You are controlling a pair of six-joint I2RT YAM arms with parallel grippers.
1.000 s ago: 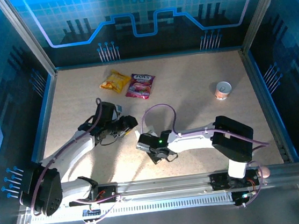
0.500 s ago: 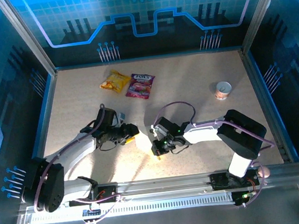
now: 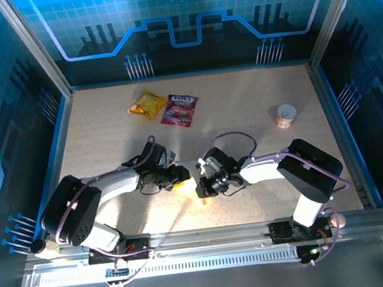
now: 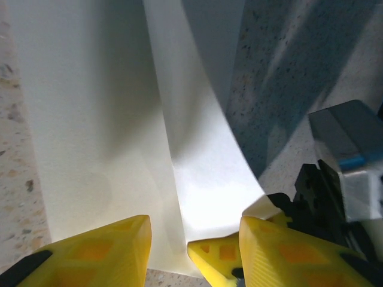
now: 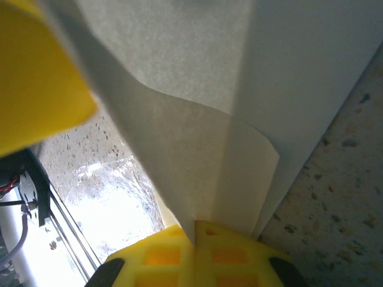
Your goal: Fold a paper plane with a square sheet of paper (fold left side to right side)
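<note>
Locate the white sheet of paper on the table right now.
In the top view the sheet of paper lies centre-front on the table, between the left tool and the right tool, which pinches its fold.

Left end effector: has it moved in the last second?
Yes. The left end effector has shifted toward the near rail and slightly right, farther from the pink snack packet.

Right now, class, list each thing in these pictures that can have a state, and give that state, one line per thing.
sheet of paper: partly folded, one flap curling upward, edge pinched.
right gripper: shut on the sheet of paper.
left gripper: open, fingers astride the paper's edge.
yellow snack packet: lying flat, untouched.
pink snack packet: lying flat beside the yellow one.
cup: upright, standing alone.
</note>
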